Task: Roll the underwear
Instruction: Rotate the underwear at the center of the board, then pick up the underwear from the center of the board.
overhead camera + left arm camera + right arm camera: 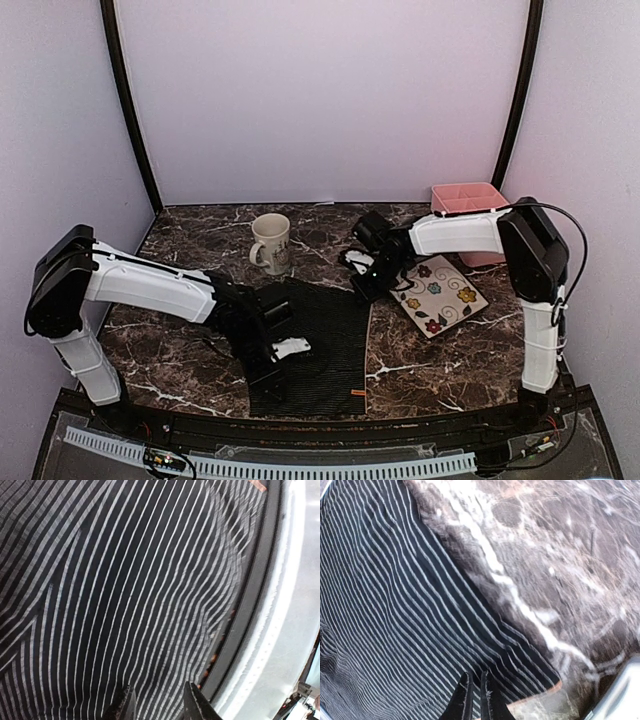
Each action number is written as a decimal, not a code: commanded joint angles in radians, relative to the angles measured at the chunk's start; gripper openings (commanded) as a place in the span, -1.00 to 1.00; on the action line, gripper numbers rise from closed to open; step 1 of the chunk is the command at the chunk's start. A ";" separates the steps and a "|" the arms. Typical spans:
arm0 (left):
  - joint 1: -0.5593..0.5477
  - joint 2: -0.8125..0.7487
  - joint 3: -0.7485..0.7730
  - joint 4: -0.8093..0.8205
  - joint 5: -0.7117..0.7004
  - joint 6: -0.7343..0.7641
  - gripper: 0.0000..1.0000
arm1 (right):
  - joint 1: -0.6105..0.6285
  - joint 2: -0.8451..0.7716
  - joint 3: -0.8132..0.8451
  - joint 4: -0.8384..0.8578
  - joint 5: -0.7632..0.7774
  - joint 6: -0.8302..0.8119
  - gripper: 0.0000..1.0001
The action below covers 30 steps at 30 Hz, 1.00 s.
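The black underwear [325, 335] lies flat beneath both sets of jaws: the right gripper [476, 700], nearly closed, seems to have just let go of its corner, while the left gripper [160, 707], half open, hovers empty above it, likely to pin it.

Shows black with fine white stripes across the underwear [320, 340], plus an orange tag at the hem. Dark brown marble veined white for the table [470, 350]. Cream mug [271, 240]; pink tray [470, 200]; white plate [455, 310] dotted with red, yellow and blue flowers. White shells and black joints on left arm [150, 285] and right arm [455, 235].
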 commanded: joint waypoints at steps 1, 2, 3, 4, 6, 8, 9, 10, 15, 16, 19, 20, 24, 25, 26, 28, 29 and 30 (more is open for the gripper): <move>0.035 -0.112 0.031 0.025 0.044 -0.026 -0.28 | -0.010 -0.112 -0.050 -0.045 0.008 -0.054 -0.81; 0.053 -0.119 0.036 0.038 0.029 -0.031 -0.29 | -0.010 -0.133 -0.060 -0.042 0.002 -0.054 -0.80; 0.080 -0.120 0.046 0.043 0.010 -0.035 -0.29 | -0.010 -0.149 -0.067 -0.040 -0.004 -0.050 -0.80; 0.099 -0.111 0.058 0.045 -0.018 -0.039 -0.29 | -0.010 -0.168 -0.074 -0.040 -0.015 -0.041 -0.79; 0.121 -0.086 0.077 0.044 -0.091 -0.032 -0.29 | -0.010 -0.193 -0.091 -0.025 -0.055 -0.013 -0.79; 0.130 -0.049 0.082 0.041 -0.147 -0.010 -0.30 | -0.009 -0.213 -0.123 0.000 -0.112 0.027 -0.78; 0.133 -0.037 0.080 0.041 -0.164 0.000 -0.31 | -0.007 -0.220 -0.141 0.014 -0.128 0.045 -0.77; 0.135 -0.023 0.075 0.040 -0.176 0.008 -0.31 | -0.003 -0.225 -0.159 0.026 -0.140 0.060 -0.77; 0.136 0.007 0.036 0.033 -0.170 0.029 -0.33 | 0.009 -0.193 -0.214 0.084 -0.145 0.084 -0.78; 0.134 0.003 0.024 0.036 -0.153 0.027 -0.32 | 0.010 -0.181 -0.214 0.092 -0.142 0.080 -0.78; 0.121 -0.012 -0.024 0.047 -0.117 0.009 -0.35 | 0.010 -0.135 -0.192 0.106 -0.142 0.068 -0.78; 0.120 -0.020 -0.044 0.058 -0.096 -0.001 -0.36 | 0.010 -0.117 -0.180 0.105 -0.144 0.061 -0.78; 0.108 -0.053 -0.124 0.093 -0.024 -0.045 -0.41 | 0.010 -0.062 -0.143 0.100 -0.153 0.038 -0.76; 0.096 -0.058 -0.134 0.092 -0.011 -0.052 -0.42 | 0.010 -0.059 -0.136 0.093 -0.158 0.030 -0.76; 0.083 -0.064 -0.140 0.091 0.012 -0.057 -0.42 | 0.010 -0.061 -0.134 0.087 -0.161 0.020 -0.75; 0.062 -0.078 -0.135 0.079 0.043 -0.058 -0.42 | 0.009 -0.082 -0.142 0.076 -0.176 -0.003 -0.72; 0.061 -0.091 -0.131 0.073 0.058 -0.057 -0.43 | 0.008 -0.101 -0.151 0.075 -0.185 -0.013 -0.69; 0.067 -0.111 -0.125 0.069 0.060 -0.051 -0.43 | 0.004 -0.125 -0.166 0.079 -0.197 -0.022 -0.65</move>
